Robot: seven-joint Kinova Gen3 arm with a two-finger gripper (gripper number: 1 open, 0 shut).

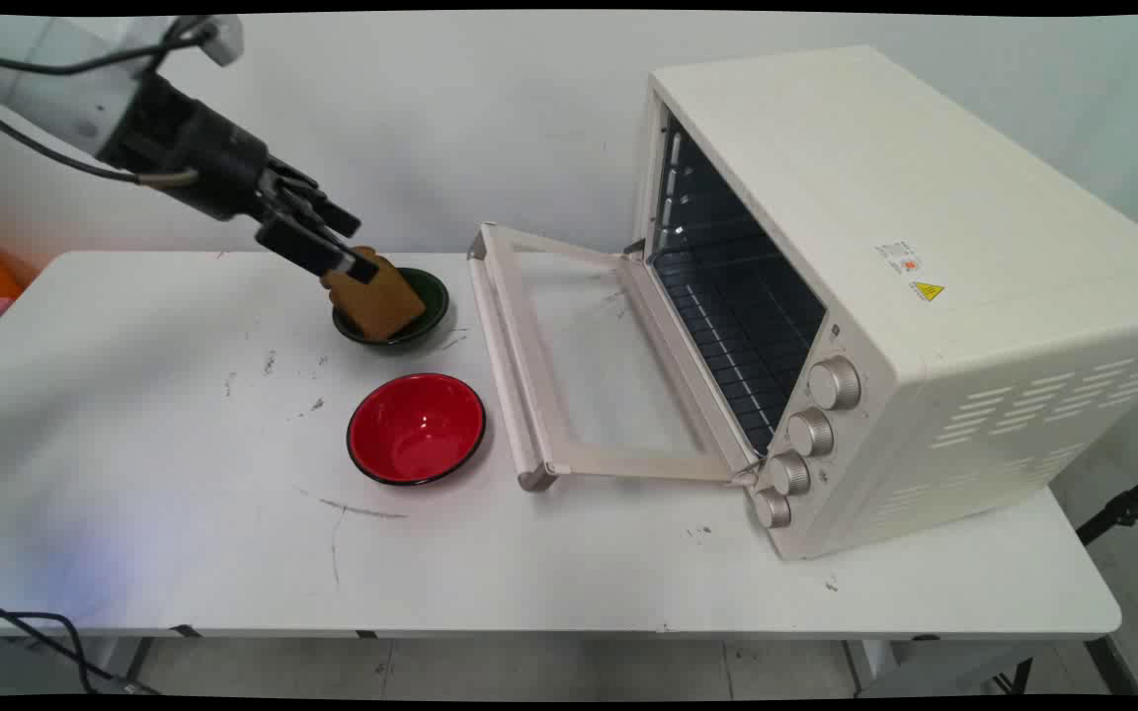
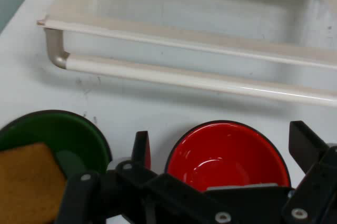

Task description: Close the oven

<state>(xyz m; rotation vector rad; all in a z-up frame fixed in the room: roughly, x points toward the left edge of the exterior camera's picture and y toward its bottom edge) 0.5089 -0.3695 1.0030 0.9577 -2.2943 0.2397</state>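
Observation:
A brown slice of bread [image 1: 378,301] leans in a dark green bowl [image 1: 431,296] at the table's back middle. My gripper [image 1: 350,245] hangs just above and left of it, open; the lower finger overlaps the slice's top edge in the main view, and I cannot tell whether they touch. In the hand view the bread [image 2: 26,182] lies in the green bowl [image 2: 58,129], outside and left of the left finger [image 2: 140,147]. Between the spread fingers of the gripper [image 2: 224,145] I see only the empty red bowl [image 2: 226,153] below.
The red bowl [image 1: 416,427] stands in front of the green one. A cream toaster oven [image 1: 925,296] fills the right side, its door [image 1: 579,375] folded down flat on the table, handle [image 2: 200,79] toward the bowls. The oven's rack [image 1: 747,326] is bare.

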